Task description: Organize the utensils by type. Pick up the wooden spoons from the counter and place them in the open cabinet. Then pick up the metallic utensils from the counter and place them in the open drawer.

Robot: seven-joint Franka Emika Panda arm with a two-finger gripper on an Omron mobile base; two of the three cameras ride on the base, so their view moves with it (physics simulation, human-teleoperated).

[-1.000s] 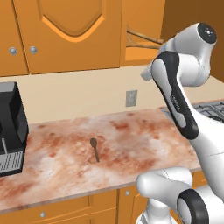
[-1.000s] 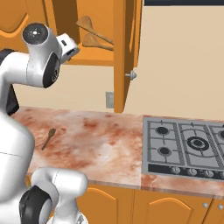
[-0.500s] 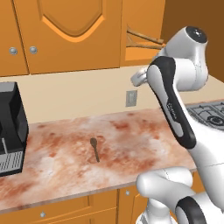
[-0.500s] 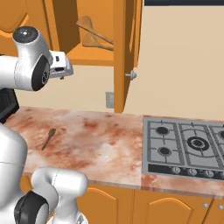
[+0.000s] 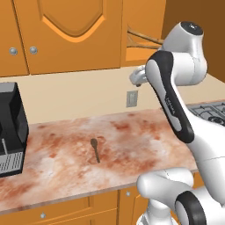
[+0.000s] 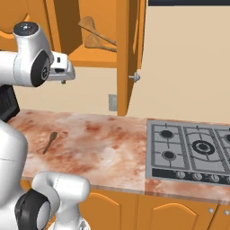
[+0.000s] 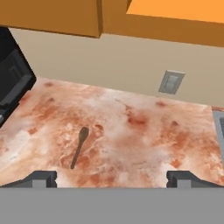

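Lying flat on the marbled tabletop (image 5: 132,145), a single dark spoon (image 5: 95,149) rests alone toward the left part of the surface, its bowl pointing to the far side and its handle running back toward the near edge. In the right base view the same spoon (image 6: 50,142) sits slanted near the left end of the tabletop (image 6: 103,148), and in the hand view it (image 7: 79,146) lies left of centre, bowl up toward the wall. Nothing touches it.

Two wooden spoons (image 6: 95,36) are already in the open cabinet (image 6: 90,56) above, their bowls toward the left and their handles reaching right behind the open cabinet door (image 6: 128,54); from the left base view only their thin handles (image 5: 143,38) show on the shelf.

The gripper (image 6: 63,74) hangs in the air below the cabinet shelf, well above the tabletop and above the spoon, holding nothing. In the hand view its fingers (image 7: 41,178) stand wide apart at the bottom corners, with the tabletop (image 7: 144,140) plainly visible between them.

A wall outlet (image 7: 171,82) is set in the beige wall behind the tabletop, right of the spoon. A black appliance (image 5: 9,127) stands on the left end of the tabletop, well apart from the spoon. A gas hob (image 6: 193,150) occupies the right end.
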